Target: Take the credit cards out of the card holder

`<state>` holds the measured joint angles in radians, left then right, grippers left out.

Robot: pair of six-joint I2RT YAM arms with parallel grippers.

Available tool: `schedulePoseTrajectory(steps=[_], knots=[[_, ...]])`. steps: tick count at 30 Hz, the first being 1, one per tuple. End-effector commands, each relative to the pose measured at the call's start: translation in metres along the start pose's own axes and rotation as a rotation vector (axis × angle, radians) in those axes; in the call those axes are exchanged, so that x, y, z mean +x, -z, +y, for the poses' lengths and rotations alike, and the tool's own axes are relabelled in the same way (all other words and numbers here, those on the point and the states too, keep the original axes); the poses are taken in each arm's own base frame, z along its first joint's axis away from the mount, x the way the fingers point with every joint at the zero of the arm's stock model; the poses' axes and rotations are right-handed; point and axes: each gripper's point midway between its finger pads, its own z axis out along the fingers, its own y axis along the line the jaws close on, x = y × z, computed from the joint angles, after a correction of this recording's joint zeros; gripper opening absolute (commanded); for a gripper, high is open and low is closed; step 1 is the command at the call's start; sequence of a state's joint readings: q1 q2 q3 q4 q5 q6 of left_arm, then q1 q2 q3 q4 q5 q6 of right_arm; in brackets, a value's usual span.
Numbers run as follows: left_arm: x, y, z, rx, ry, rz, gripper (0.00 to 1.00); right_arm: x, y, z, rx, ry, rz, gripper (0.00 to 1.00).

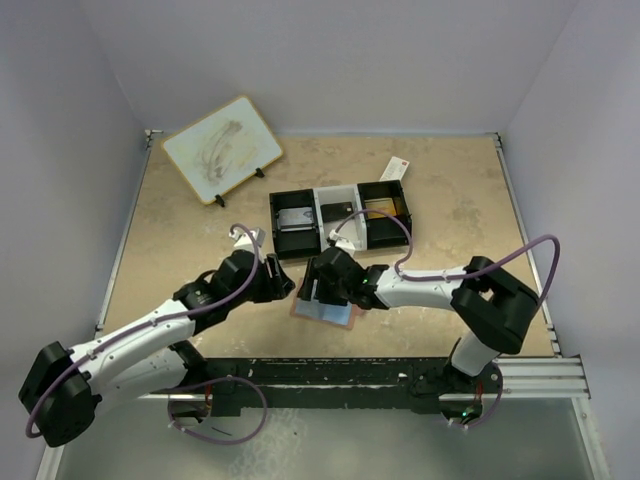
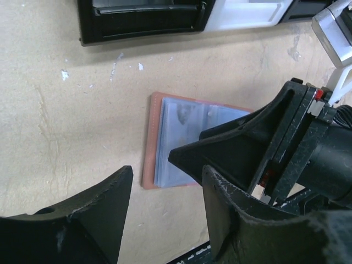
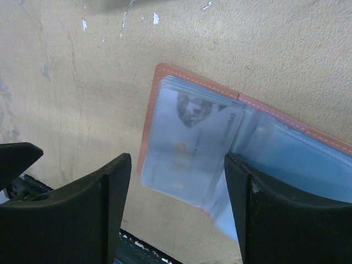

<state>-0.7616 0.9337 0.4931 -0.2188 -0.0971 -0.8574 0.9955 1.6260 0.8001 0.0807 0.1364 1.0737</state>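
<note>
Pincer by pincer: my right pincer [image 3: 177, 165] is spread with nothing between its jaws, poised straight over the small salmon-tan leather card holder [image 3: 258, 137]. The holder lies opened flat on the beige stone-look tabletop [image 1: 160, 240], low in the middle of the top view. It lies that way, I judge, so the glossy bluish pockets face up. A thin pale credit card [image 3: 187, 129] with a printed face shows through the left-hand pocket, not yet drawn out. Whether my right jaw presses the far page I cannot tell. My left pincer [image 2: 168, 176] is also spread and empty, just beside the holder's upper left corner, likely placed to pin the leather while the other pulls. Higher in the frame sits the black-and-white three-compartment plastic tray [image 1: 296, 194], near enough to receive cards. Farther up lie a white packet with a red end [image 1: 395, 168] and a smudged white board on a small stand [image 1: 222, 148].
</note>
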Motion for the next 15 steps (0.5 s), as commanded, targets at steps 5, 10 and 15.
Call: schedulePoseTrajectory(steps=[5, 10, 15], knots=[[-0.035, 0.022, 0.025, -0.144, 0.088, -0.195, 0.49, 0.015, -0.006, -0.048, 0.329, 0.117, 0.036, 0.77], [-0.055, 0.044, 0.039, -0.205, 0.149, -0.312, 0.49, 0.015, -0.009, -0.056, 0.446, 0.154, 0.027, 0.75], [-0.063, 0.056, 0.044, -0.224, 0.166, -0.361, 0.49, 0.018, -0.010, -0.052, 0.457, 0.171, 0.032, 0.69]])
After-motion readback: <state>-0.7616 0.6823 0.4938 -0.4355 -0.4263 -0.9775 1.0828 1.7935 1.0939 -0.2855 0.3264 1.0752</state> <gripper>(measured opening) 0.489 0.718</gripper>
